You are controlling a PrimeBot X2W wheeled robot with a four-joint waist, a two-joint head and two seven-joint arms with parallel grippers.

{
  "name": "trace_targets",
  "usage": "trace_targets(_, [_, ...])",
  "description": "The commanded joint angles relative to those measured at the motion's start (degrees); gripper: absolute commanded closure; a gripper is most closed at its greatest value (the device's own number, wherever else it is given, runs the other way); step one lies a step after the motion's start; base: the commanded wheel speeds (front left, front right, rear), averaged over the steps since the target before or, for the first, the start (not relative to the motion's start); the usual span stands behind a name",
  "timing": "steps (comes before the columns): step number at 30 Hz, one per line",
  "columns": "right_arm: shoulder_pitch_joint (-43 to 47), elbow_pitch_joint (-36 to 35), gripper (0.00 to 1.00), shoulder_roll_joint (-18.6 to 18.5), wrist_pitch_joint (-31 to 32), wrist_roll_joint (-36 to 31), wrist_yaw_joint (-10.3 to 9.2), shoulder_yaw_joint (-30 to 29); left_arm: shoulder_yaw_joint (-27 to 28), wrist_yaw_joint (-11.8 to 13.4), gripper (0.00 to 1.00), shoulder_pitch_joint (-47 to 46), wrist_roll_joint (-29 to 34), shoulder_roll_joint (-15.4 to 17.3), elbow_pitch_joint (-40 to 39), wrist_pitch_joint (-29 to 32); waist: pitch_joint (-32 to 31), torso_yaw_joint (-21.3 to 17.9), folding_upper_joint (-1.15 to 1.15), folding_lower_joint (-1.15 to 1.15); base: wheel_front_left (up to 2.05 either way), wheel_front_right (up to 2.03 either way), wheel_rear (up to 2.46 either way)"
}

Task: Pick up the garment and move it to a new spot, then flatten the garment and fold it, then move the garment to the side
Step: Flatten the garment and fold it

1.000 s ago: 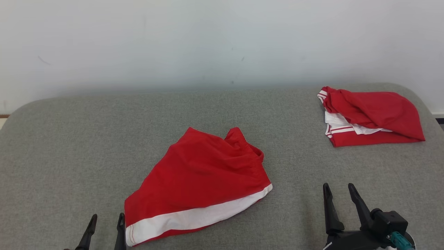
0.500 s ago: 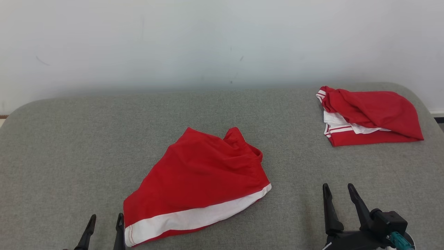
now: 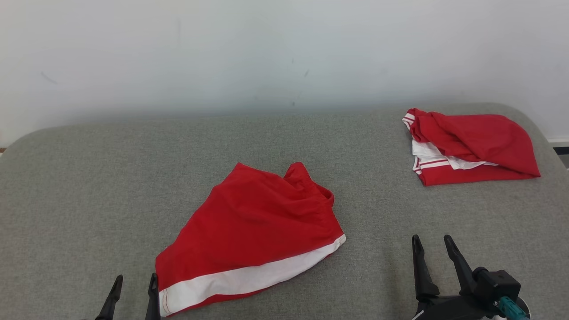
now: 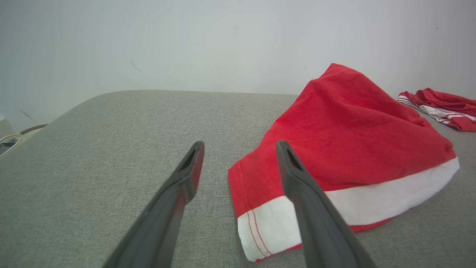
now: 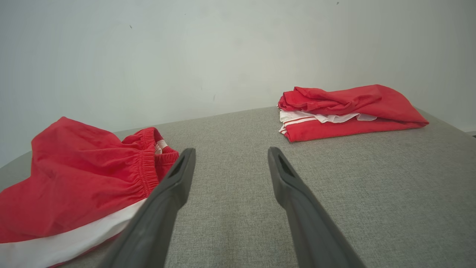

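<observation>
As I watch from the desk: both grippers spread, nothing gripped

Item 1, left gripper point(image 3: 136, 277): fingers wide, empty, just beside shorts point(image 3: 253, 235).
Item 2, right gripper point(image 3: 431, 238): wide, empty.
Item 3, garment point(image 3: 471, 149): folded, two o'clock on grey cushion point(image 3: 89, 178).

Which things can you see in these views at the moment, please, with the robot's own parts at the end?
Folded garment: one, red with white and red-and-white striped trim, far right of the surface, near the wall.
Shorts: one, red with a white band along one edge, lying loosely at the middle of the surface.
Padded surface: one, grey fabric, under both pieces of clothing.
Wall: one, white, behind the surface.
Left gripper: one, dark fingers, open, lower left, beside the shorts' white corner.
Right gripper: one, dark fingers, open, lower right, above bare surface.
</observation>
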Motion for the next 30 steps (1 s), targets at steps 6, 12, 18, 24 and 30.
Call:
trace_targets(6, [0.1, 0.1, 0.0, 0.1, 0.0, 0.2, -0.05, 0.0, 0.4, -0.3, 0.0, 0.7, 0.5, -0.1, 0.1, -0.3, 0.0, 0.0, 0.0, 0.0, 0.0, 0.0, 0.0])
trace_targets(12, [0.2, 0.0, 0.0, 0.1, 0.0, 0.2, -0.05, 0.0, 0.7, -0.4, 0.0, 0.4, 0.1, -0.3, 0.4, -0.3, 0.0, 0.1, 0.0, 0.0, 0.0, 0.0, 0.0])
trace_targets(18, [0.7, 0.3, 0.0, -0.1, 0.0, 0.6, -0.05, 0.2, 0.7, -2.4, 0.0, 0.8, -2.4, -0.8, 1.5, -0.3, -0.2, 0.6, 0.0, 0.0, 0.0, 0.0, 0.0])
trace_targets(24, [0.3, 1.3, 0.0, -1.5, 0.0, 1.7, -0.05, 2.5, -1.3, -4.4, 0.0, 1.3, -4.0, -1.4, 3.4, -0.3, 0.1, 1.5, 0.0, 0.0, 0.0, 0.0, 0.0])
trace_targets(30, [-2.5, 4.6, 0.0, -3.6, 0.6, 3.5, -0.05, 7.2, -3.4, -6.1, 0.0, -0.5, -7.1, -1.8, 9.4, -0.1, 1.5, 2.3, 0.0, 0.0, 0.0, 0.0, 0.0])
